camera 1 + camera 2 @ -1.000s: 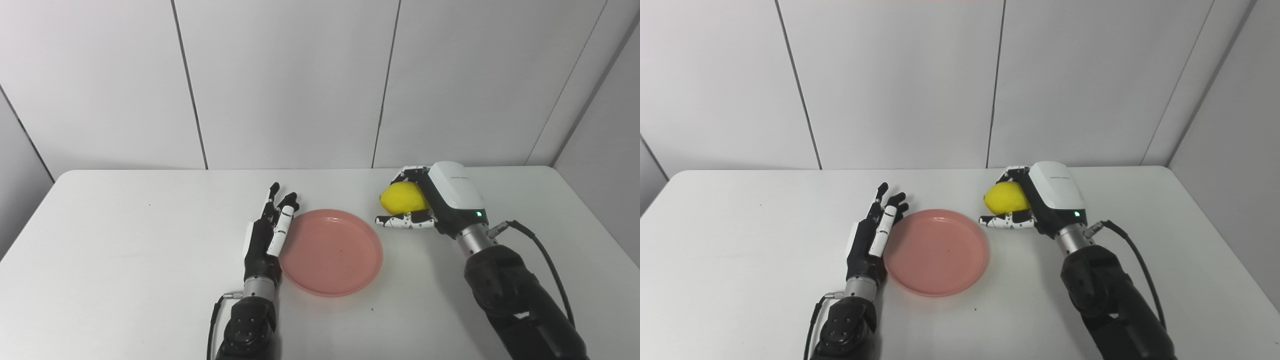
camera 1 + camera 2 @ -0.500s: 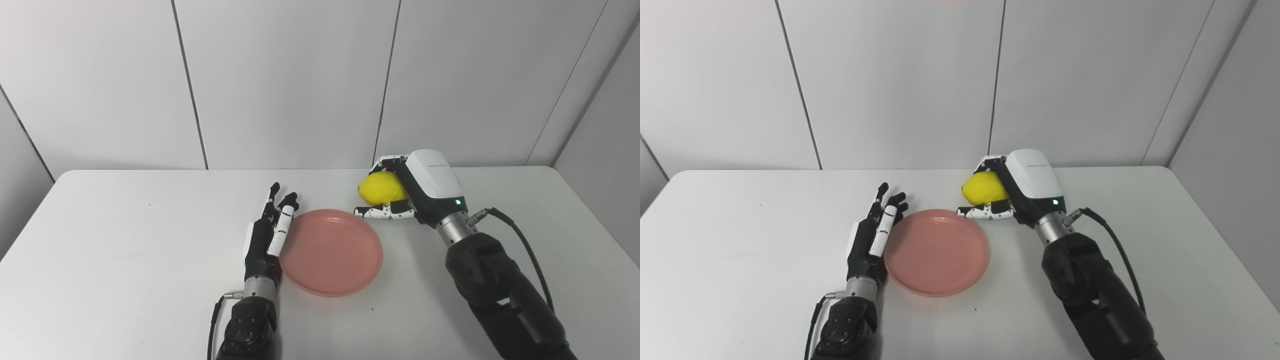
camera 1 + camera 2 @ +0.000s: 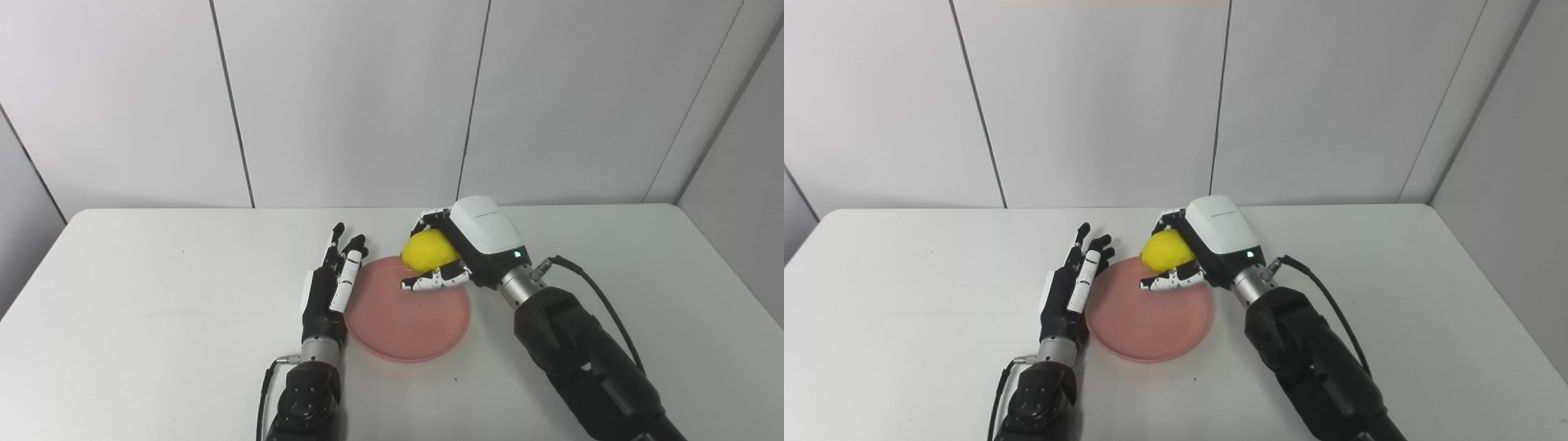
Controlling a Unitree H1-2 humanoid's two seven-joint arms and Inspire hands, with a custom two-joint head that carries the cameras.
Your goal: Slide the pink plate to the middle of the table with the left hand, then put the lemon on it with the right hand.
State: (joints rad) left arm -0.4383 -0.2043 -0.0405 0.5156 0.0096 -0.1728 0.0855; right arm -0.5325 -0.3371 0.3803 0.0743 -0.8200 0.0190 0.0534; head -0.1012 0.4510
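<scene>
The left hand [image 3: 327,288] stood on its side edge, fingers straight and spread, holding nothing, against the left rim of the pink plate [image 3: 404,318] near the table's [image 3: 153,318] middle. Beyond, the right hand [image 3: 465,257] held the lemon [image 3: 425,250] clasped over the plate's far edge.
</scene>
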